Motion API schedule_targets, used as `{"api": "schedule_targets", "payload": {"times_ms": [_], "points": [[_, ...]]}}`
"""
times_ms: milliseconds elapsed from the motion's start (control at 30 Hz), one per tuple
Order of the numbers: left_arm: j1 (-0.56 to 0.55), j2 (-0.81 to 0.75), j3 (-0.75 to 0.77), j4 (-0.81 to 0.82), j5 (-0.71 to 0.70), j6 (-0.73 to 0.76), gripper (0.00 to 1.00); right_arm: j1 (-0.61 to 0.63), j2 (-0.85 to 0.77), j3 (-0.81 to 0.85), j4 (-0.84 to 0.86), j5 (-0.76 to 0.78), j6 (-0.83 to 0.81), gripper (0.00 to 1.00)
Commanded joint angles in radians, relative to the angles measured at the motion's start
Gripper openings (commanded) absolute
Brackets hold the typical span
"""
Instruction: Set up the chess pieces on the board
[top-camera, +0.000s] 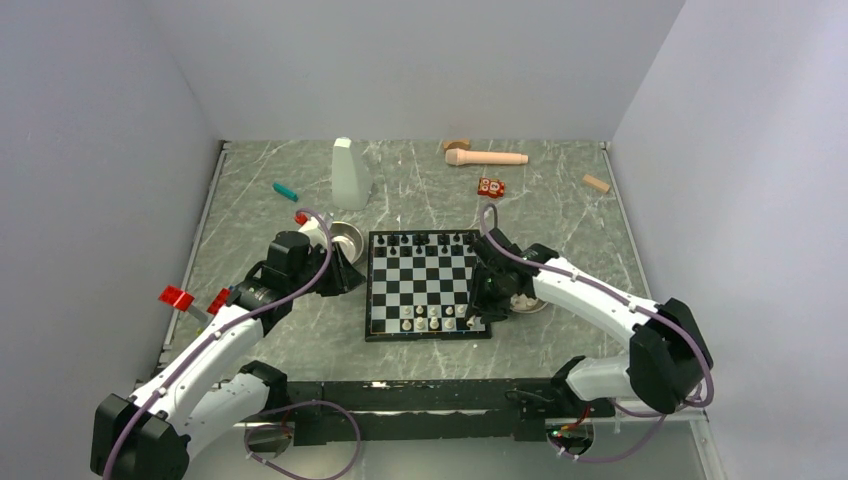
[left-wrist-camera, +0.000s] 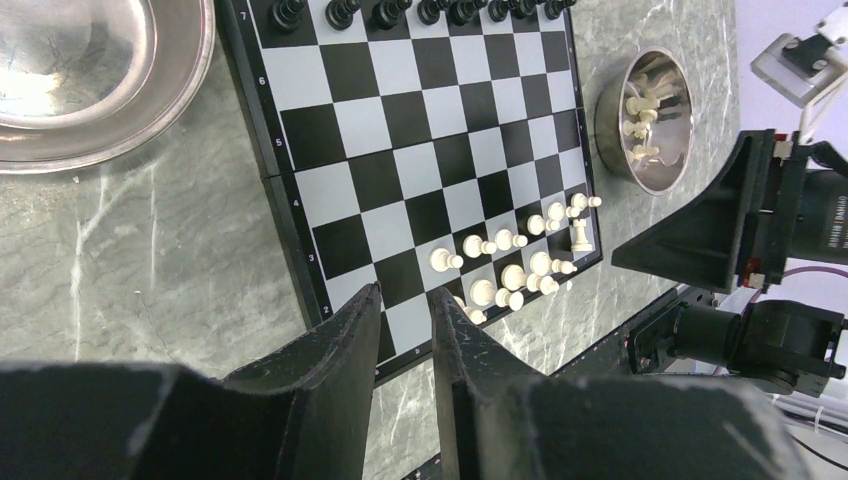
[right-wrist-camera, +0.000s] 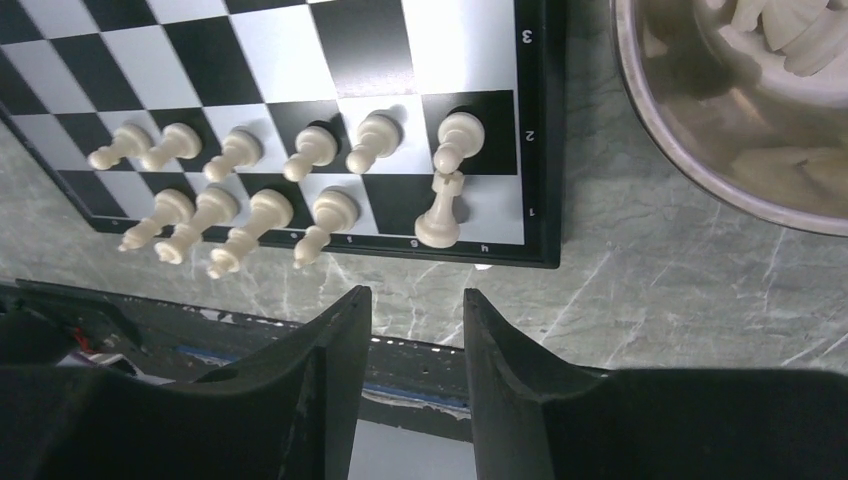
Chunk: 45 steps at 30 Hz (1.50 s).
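We hold the right gripper (right-wrist-camera: 415, 310) empty, jaws half apart, below the white pieces (right-wrist-camera: 441, 210) on the board (right-wrist-camera: 545, 120). It sits near the upper-right bowl (right-wrist-camera: 700, 160), likely our next source. The left gripper (left-wrist-camera: 405, 300) hangs narrow and empty.

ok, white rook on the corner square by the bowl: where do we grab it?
Probably the narrow waist of the white rook, under its flared top, straight down from above since it lies on its side. Close along the back row: the square on one side is empty, the board border is on the other, and a pawn crowds the front.
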Motion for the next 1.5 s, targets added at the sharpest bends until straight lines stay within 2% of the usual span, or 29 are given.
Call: {"api": "schedule_targets", "payload": {"times_ms": [0,567,1233,1467], "points": [[-0.002,-0.011,-0.001,0.019,0.011,0.006,0.31,-0.002,0.026,-0.027,0.035,-0.016,-0.006,0.42],[-0.002,-0.01,-0.001,0.018,0.011,0.012,0.31,0.036,0.119,-0.025,0.082,0.05,0.039,0.44],[0.001,-0.014,-0.001,0.011,0.0,0.025,0.31,0.065,0.176,0.021,0.068,0.144,0.066,0.39],[0.002,-0.014,-0.002,0.008,0.001,0.028,0.3,0.071,0.194,0.03,0.068,0.145,0.062,0.31]]}}
